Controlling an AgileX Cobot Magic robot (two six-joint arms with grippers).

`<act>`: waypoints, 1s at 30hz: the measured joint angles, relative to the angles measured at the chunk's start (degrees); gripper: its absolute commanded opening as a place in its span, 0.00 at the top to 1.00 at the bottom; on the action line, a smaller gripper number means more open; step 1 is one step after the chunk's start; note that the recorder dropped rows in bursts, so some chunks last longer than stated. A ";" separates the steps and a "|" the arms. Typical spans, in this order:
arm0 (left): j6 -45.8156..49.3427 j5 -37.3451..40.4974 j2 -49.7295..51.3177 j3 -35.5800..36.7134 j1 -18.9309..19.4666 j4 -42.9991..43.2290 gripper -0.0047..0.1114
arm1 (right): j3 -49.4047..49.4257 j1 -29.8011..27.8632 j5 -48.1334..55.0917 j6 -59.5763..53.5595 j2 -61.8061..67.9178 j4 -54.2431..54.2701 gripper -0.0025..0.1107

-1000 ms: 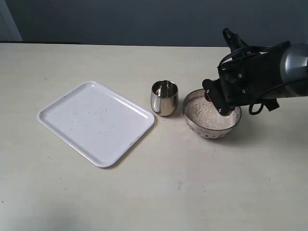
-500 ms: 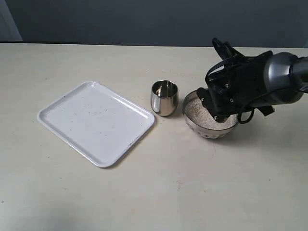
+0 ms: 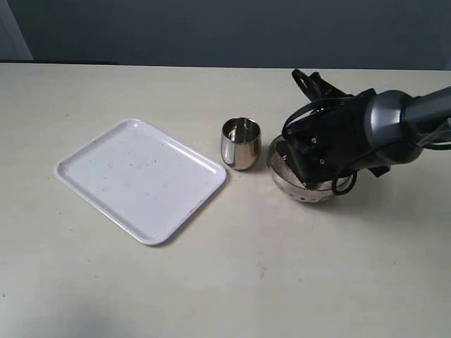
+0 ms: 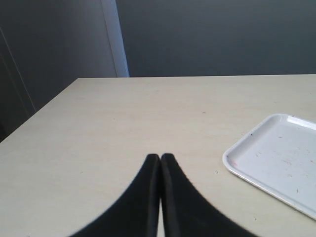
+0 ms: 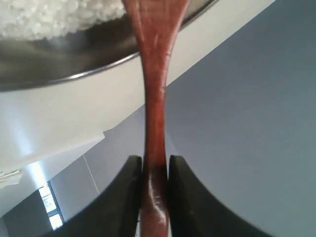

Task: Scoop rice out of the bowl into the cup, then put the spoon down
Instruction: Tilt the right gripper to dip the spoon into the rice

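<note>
Over the last second the right pincer [image 5: 154, 165], clamped on the spoon [image 5: 155, 74] handle, swept across the bowl [image 3: 299, 191] toward the cup [image 3: 241, 143] side. The spoon head now sits in the bowl against the rice [image 5: 54, 17]. Judged: scoop under way, nothing carried to the cup yet. Left pincer [image 4: 160, 165] closed, empty, above the desk [image 4: 123, 113].

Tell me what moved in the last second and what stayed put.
The right gripper, shut on the spoon by its handle, swept from the right rim of the bowl leftward across it toward the cup. It now hides most of the rice in the exterior view. Nothing was visibly picked up or released. The bowl, cup and white tray kept their places.
</note>
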 measured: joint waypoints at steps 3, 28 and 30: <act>0.00 0.00 0.00 0.00 -0.39 0.00 0.96 | 0.00 0.87 1.13 0.00 1.25 0.07 0.98; 0.00 0.00 0.00 0.00 -3.26 0.00 0.96 | 0.00 1.22 2.17 1.35 3.59 5.99 0.98; 0.00 0.00 0.00 0.00 -3.26 0.00 0.96 | 0.00 1.22 1.52 1.35 3.31 6.92 0.98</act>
